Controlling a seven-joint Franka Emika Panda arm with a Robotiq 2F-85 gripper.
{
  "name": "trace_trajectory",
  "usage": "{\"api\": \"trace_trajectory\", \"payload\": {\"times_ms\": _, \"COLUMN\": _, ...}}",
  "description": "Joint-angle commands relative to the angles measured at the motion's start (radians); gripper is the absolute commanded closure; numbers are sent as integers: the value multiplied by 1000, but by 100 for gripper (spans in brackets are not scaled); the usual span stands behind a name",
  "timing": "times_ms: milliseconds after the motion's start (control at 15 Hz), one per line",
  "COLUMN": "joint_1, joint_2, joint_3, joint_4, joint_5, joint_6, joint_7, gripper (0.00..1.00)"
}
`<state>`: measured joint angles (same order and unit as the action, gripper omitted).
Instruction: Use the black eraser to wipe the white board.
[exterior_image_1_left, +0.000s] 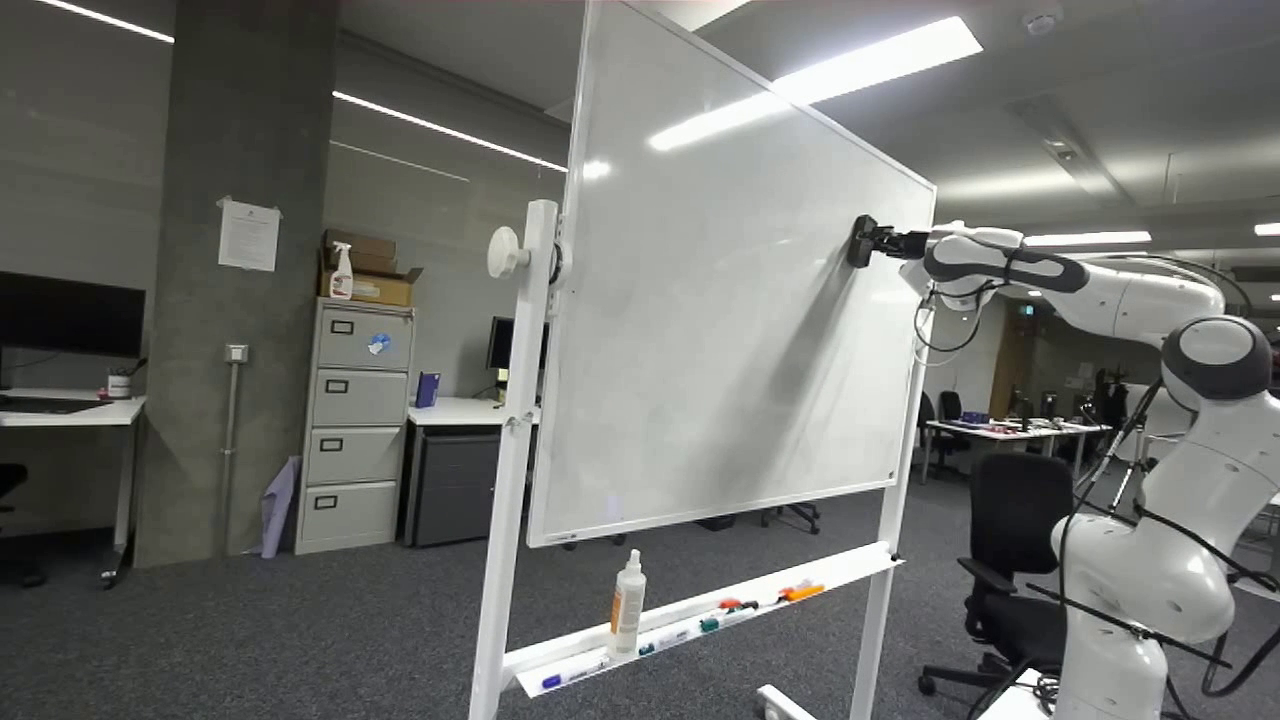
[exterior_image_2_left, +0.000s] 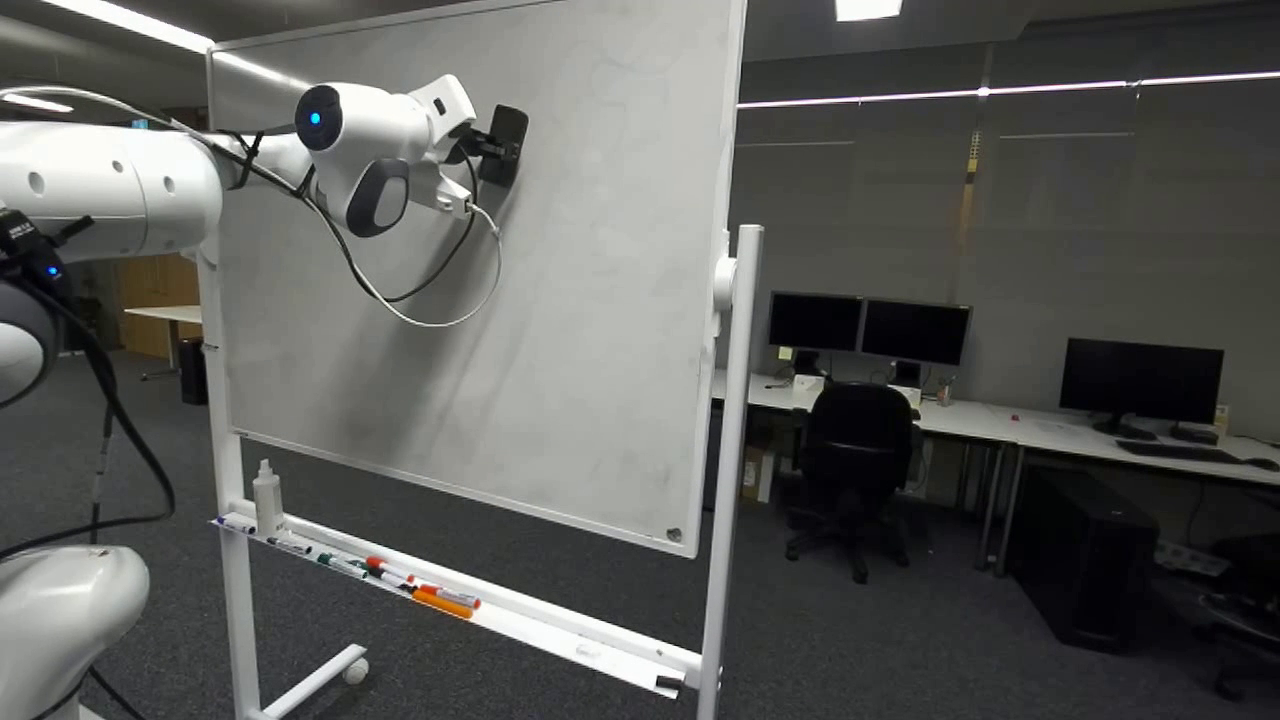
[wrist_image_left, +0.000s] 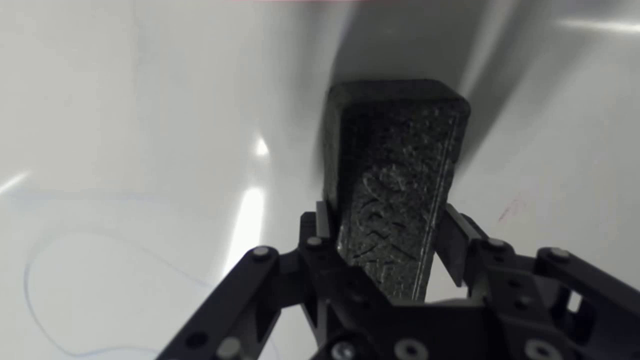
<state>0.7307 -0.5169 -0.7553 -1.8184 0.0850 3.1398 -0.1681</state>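
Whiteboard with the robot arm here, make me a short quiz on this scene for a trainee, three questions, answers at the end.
1. What is the gripper holding in front of the rolling whiteboard?
2. True or false: the nozzle-topped bottle on the whiteboard's tray stands upright.
3. In an exterior view, what stands on the four-drawer filing cabinet by the open cardboard box?
A, a kettle; B, a potted plant; C, a spray bottle.

Key: 1, a black eraser; 2, true; 3, C.
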Motion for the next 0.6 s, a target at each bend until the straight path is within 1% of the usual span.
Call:
{"api": "trace_trajectory", "payload": {"times_ms": 0, "joint_1": -50, "joint_2": 18, "joint_3": 75, "joint_4": -60, "joint_5": 20, "joint_6": 14, "joint_7": 0, "gripper": 70}}
{"api": "trace_trajectory", "payload": {"times_ms": 67, "joint_1": -68, "joint_2": 16, "joint_3": 100, "joint_4": -86, "joint_5": 13, "joint_6": 25, "joint_7": -6, "gripper": 70}}
{"api": "trace_trajectory", "payload": {"times_ms": 133, "joint_1": -104, "joint_2": 20, "joint_3": 133, "joint_4": -122, "joint_5": 3, "joint_6": 36, "joint_7": -7, "gripper": 70}}
{"api": "trace_trajectory", "payload": {"times_ms": 333, "joint_1": -249, "joint_2": 31, "joint_3": 242, "joint_4": -231, "joint_5": -24, "joint_6": 55, "joint_7": -12, "gripper": 70}}
{"api": "trace_trajectory", "payload": {"times_ms": 400, "joint_1": -291, "joint_2": 30, "joint_3": 271, "joint_4": -258, "joint_5": -51, "joint_6": 53, "joint_7": 7, "gripper": 70}}
{"api": "trace_trajectory", "payload": {"times_ms": 533, "joint_1": -382, "joint_2": 37, "joint_3": 342, "joint_4": -288, "joint_5": -69, "joint_6": 52, "joint_7": 20, "gripper": 70}}
